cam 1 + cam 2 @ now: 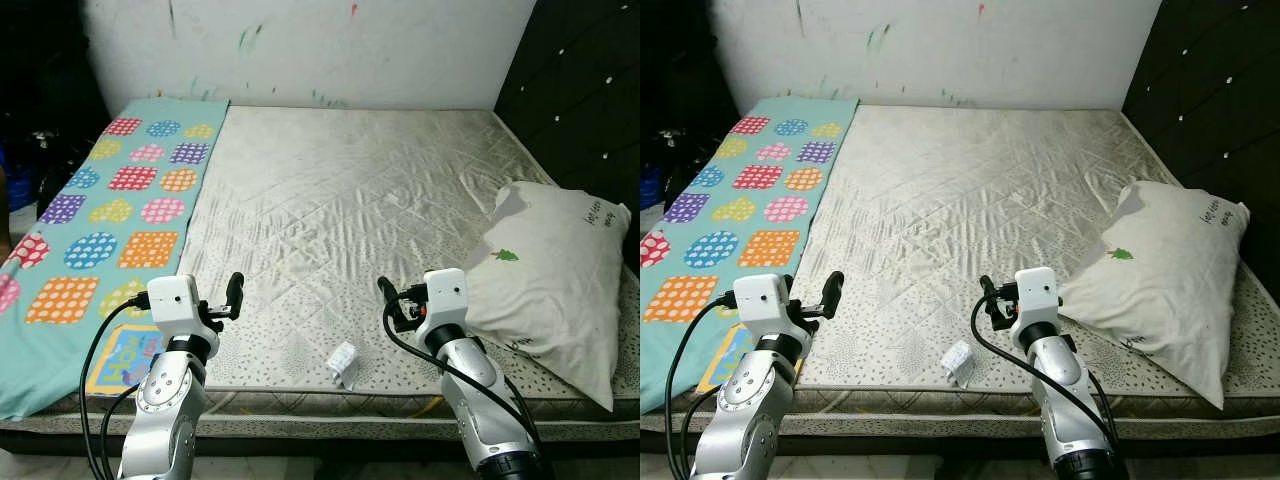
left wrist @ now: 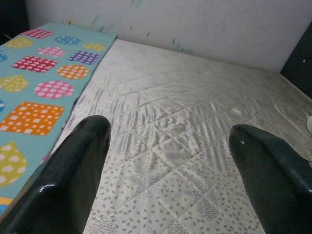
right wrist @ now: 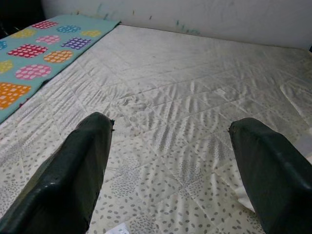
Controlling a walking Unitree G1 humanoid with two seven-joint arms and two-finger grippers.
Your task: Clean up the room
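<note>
A small crumpled white wrapper (image 1: 343,362) lies on the bare quilted mattress (image 1: 340,200), close to its front edge. My left gripper (image 1: 233,296) hovers open over the front left of the mattress, left of the wrapper. My right gripper (image 1: 387,295) hovers open just right of and beyond the wrapper. In both wrist views the black fingers (image 2: 73,165) (image 3: 73,165) stand wide apart with nothing between them. A corner of the wrapper (image 3: 117,229) peeks in at the edge of the right wrist view.
A teal blanket (image 1: 110,220) with colourful dotted patches covers the left side of the bed. A white pillow (image 1: 555,270) lies at the right edge, by the dark padded headboard (image 1: 590,90). A marked white wall (image 1: 330,50) stands behind.
</note>
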